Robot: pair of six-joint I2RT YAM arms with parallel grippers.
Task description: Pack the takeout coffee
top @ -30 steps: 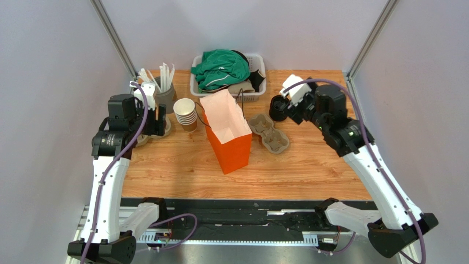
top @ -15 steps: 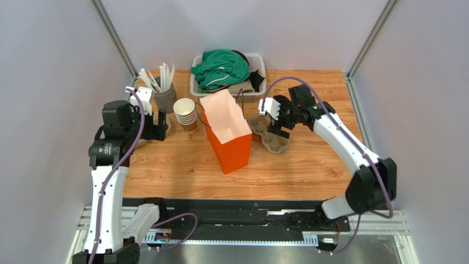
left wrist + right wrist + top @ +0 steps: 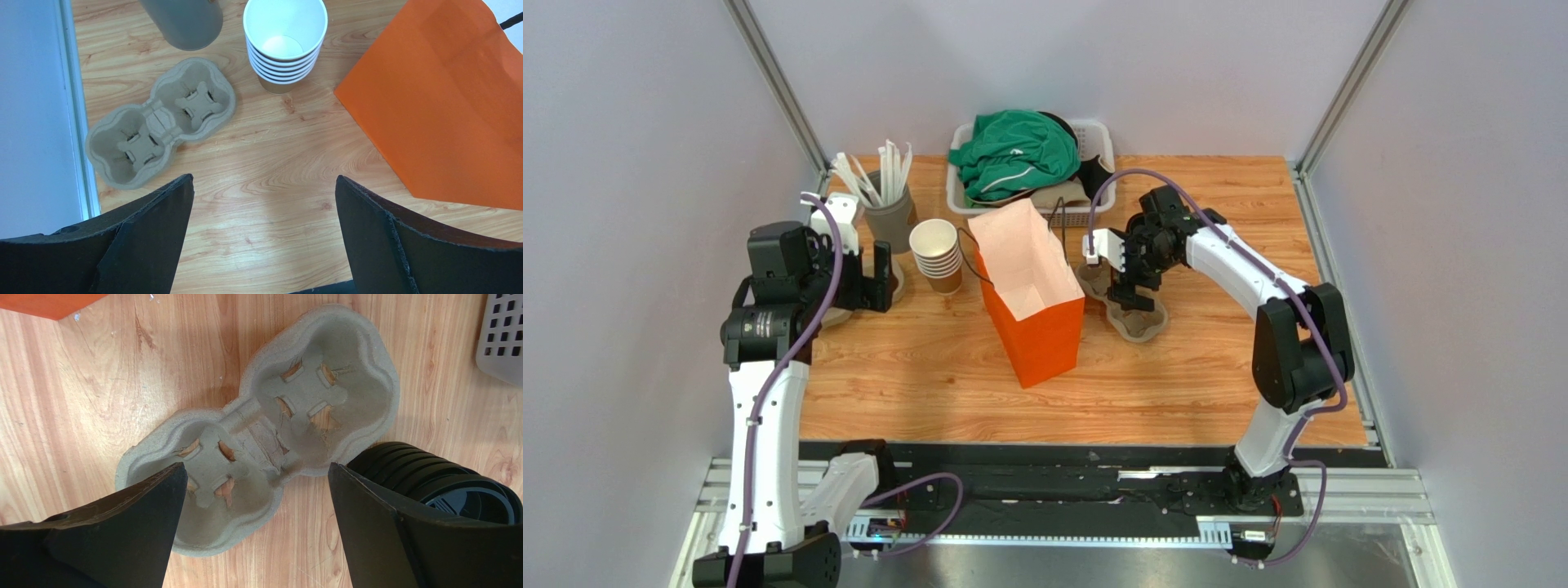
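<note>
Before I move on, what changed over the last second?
The right gripper came down and turned, shifting slightly left, to hover low, open and empty, over the pulp cup carrier by the orange bag. The left gripper barely shifted, open near the other carrier. Bag, carriers and paper cup stack stayed put.

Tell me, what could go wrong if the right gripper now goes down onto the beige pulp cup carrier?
The open right gripper hovers over the beige moulded pulp cup carrier, and the stack of black plastic lids sits right beside one finger; descending could topple it. The orange paper bag stands close beside the carrier, so the arm might tip it.
</note>
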